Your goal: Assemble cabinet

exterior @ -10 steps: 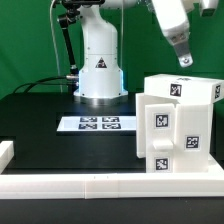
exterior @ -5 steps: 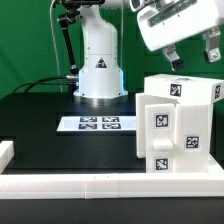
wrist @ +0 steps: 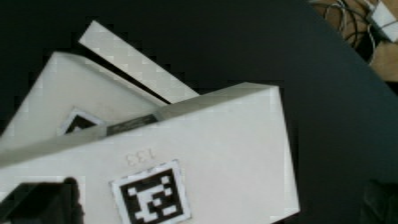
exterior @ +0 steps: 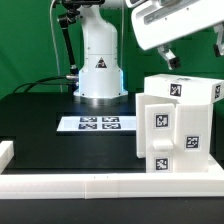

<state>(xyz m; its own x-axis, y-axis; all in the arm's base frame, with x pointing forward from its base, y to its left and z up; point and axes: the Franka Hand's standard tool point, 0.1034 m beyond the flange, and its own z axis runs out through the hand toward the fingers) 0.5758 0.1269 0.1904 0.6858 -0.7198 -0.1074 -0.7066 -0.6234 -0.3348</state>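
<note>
Hovering gripper (exterior: pixel 195 58): fingers spread, empty, poised above the cabinet (exterior: pixel 175 125).
Cabinet: parked against the white rail (exterior: pixel 110 182), likely for bracing.

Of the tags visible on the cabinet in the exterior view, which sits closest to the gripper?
The tag on the cabinet's top face, directly under the gripper; the others are lower, on its front.

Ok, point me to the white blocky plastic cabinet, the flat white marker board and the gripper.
White blocky plastic cabinet (exterior: pixel 172 130), exterior view, front panel.
Flat white marker board (exterior: pixel 98 124), exterior view, centre between tags.
Gripper (exterior: pixel 196 57), exterior view, midway between fingertips.
</note>
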